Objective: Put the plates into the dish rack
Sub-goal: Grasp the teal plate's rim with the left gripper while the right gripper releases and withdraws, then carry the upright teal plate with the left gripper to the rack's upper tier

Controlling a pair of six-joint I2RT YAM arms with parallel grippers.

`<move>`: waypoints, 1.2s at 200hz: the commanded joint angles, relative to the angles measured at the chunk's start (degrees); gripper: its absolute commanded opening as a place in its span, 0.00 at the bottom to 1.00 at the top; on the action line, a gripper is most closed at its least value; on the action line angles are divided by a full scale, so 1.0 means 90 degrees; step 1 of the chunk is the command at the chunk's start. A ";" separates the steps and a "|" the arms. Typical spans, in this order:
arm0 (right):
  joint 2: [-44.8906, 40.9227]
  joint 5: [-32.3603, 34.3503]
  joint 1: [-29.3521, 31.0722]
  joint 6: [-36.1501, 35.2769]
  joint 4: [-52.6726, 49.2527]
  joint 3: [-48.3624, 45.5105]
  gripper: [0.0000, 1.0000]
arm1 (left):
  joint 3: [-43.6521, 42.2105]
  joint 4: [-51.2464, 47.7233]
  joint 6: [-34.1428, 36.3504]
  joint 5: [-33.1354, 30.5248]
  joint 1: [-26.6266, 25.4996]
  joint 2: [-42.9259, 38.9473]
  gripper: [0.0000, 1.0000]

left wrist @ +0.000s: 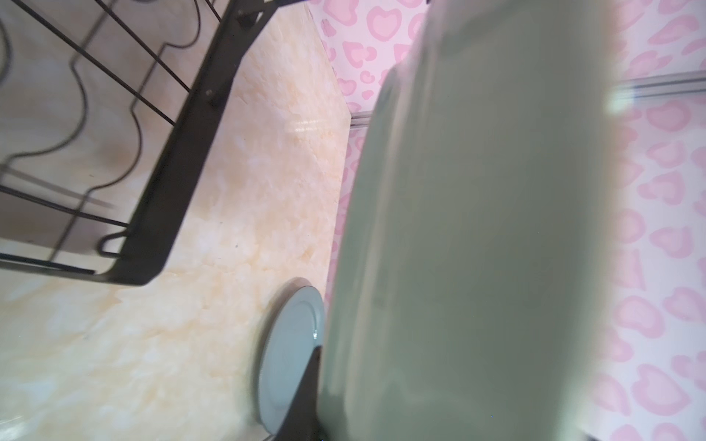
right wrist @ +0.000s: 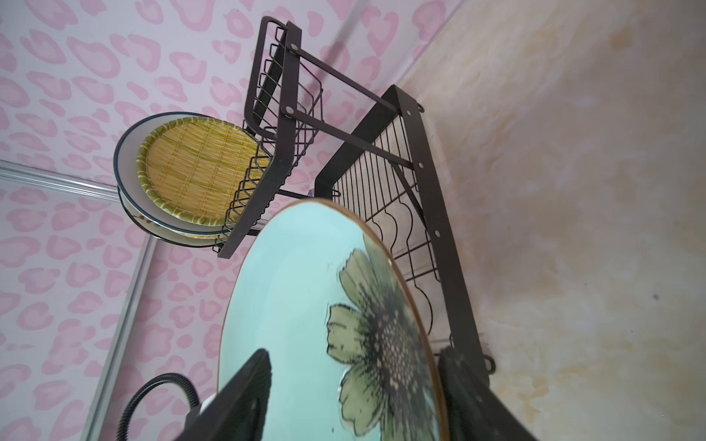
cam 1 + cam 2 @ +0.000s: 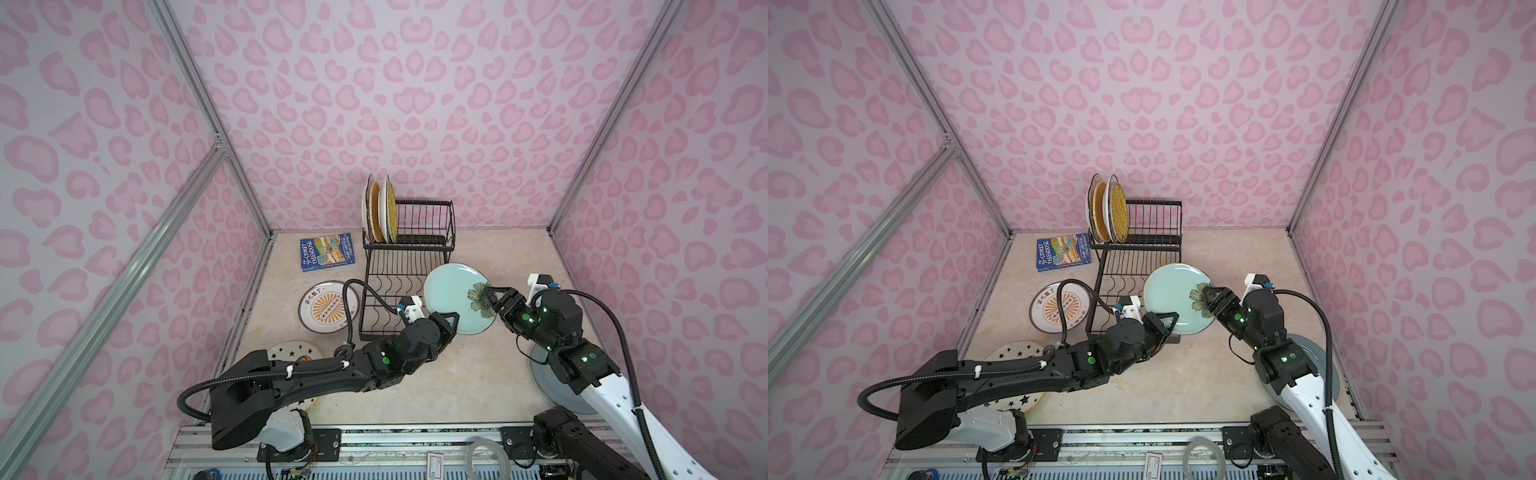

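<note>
A teal plate with a flower (image 3: 453, 291) (image 3: 1173, 295) hangs tilted in front of the black wire dish rack (image 3: 407, 248) (image 3: 1136, 246). My left gripper (image 3: 451, 322) (image 3: 1169, 322) is shut on its near rim. In the left wrist view the plate's underside (image 1: 477, 229) fills the frame beside one dark finger (image 1: 305, 393). My right gripper (image 3: 496, 297) (image 3: 1212, 296) stands open at the flower edge. In the right wrist view its jaws straddle the plate (image 2: 298, 305) with gaps on both sides. Several plates (image 3: 380, 212) (image 2: 198, 172), two of them yellow woven, stand upright in the raised basket.
A sunburst plate (image 3: 328, 307) and a star plate (image 3: 295, 353) lie left of the rack, the star plate partly under my left arm. A grey-blue plate (image 3: 548, 386) (image 1: 290, 351) lies under my right arm. A blue book (image 3: 327, 251) lies at the back left.
</note>
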 commanded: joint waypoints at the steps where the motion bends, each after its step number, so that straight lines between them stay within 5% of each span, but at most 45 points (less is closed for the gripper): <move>1: 0.0226 -0.0399 -0.0088 -0.0859 0.0047 0.0228 0.82 | 0.0064 -0.1160 0.0789 -0.1107 -0.0220 -0.0534 0.03; 55: 0.0688 -0.0821 -0.0083 -0.1744 0.0562 0.0762 0.96 | 0.0296 -0.2976 0.1888 -0.2692 -0.1045 -0.1810 0.03; 99: 0.0843 -0.1731 -0.0034 -0.1988 0.2002 0.0370 0.97 | 0.2088 -0.4721 0.3879 -0.3667 -0.1308 -0.1880 0.03; 159: 0.0802 -0.2105 0.0014 -0.1812 0.3438 -0.0425 0.97 | 0.4561 -0.4415 0.6622 -0.5450 -0.1219 -0.0814 0.03; 240: 0.0508 -0.2027 0.0264 -0.2040 0.3585 -0.0878 0.98 | 0.7109 -0.4987 0.7974 -0.4343 0.0530 0.1425 0.03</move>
